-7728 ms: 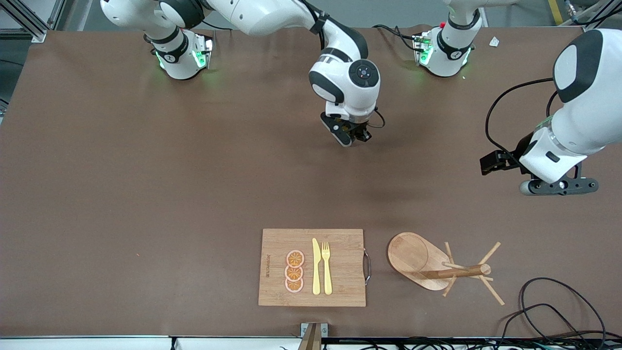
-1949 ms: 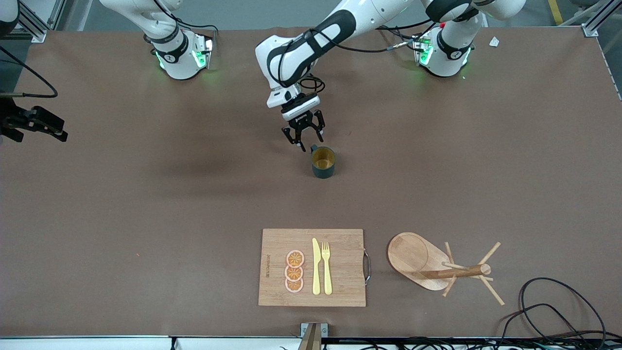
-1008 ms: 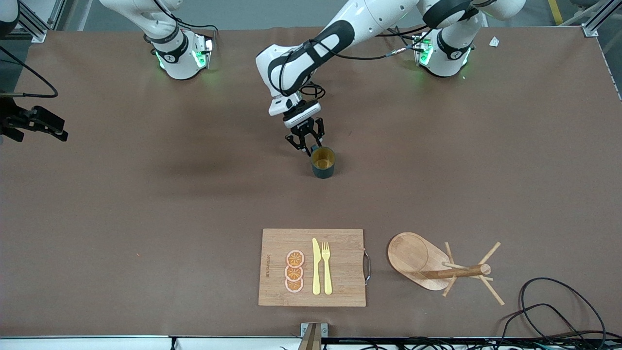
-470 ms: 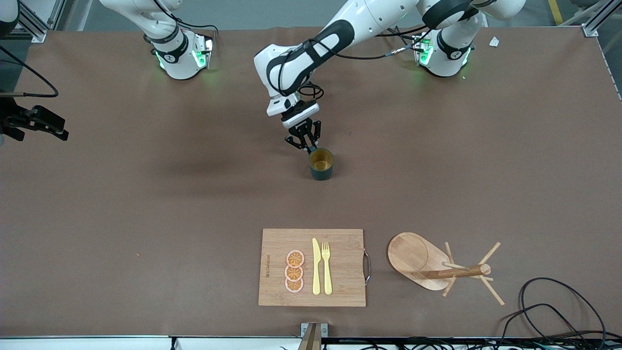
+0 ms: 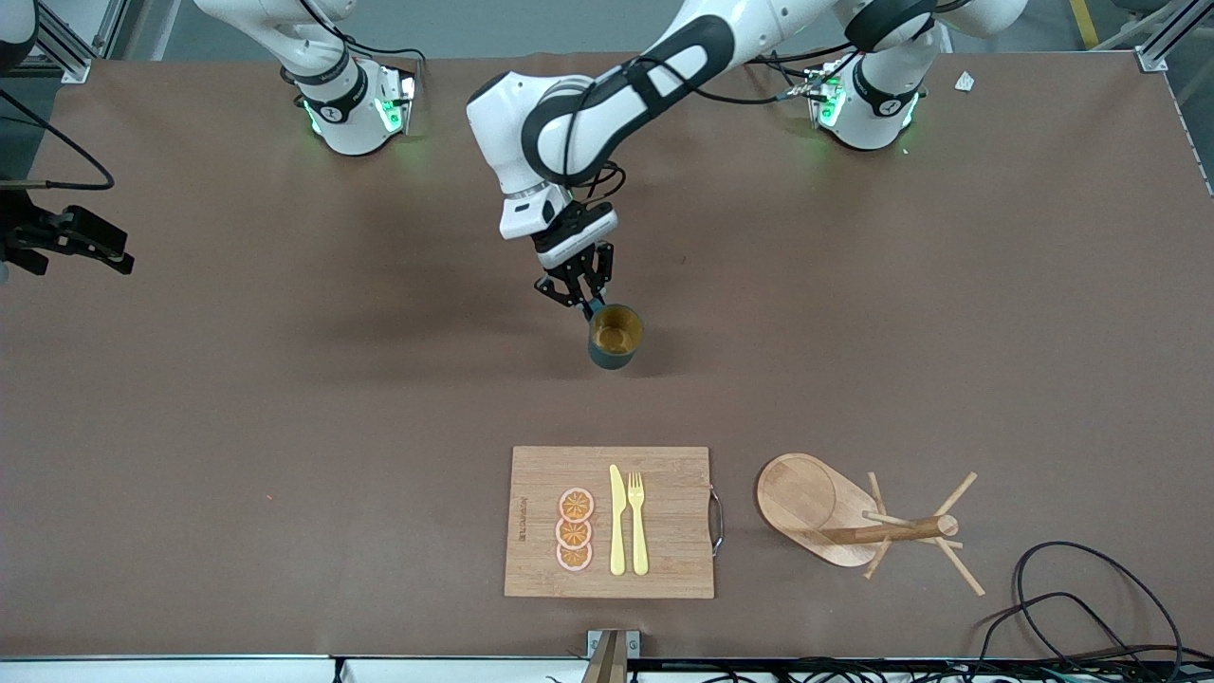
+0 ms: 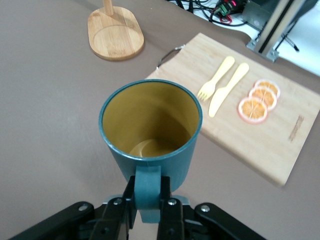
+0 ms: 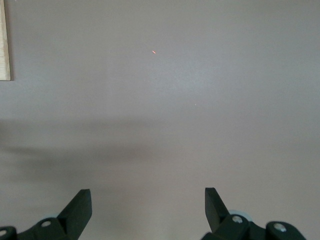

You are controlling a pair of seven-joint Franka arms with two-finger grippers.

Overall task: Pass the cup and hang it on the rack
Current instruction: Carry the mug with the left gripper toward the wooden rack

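Teal cylindrical mug with the yellow-orange inside (image 5: 615,335) just came off the brown bench (image 5: 285,379): half a second back it sat there, now the left gripper (image 5: 576,293), clamped on its small handle (image 6: 148,187), has it lifted, so the grasp worked. Light wooden mug tree (image 5: 854,520) sits well apart. Right gripper (image 7: 148,205) waits spread wide over the right arm's end.

Front: high, facing the bases, whole table (image 5: 285,398). Left wrist: close on cup (image 6: 150,130), sharing board (image 6: 260,135) and rack (image 6: 115,35) with front. Right wrist: straight down on bare table.
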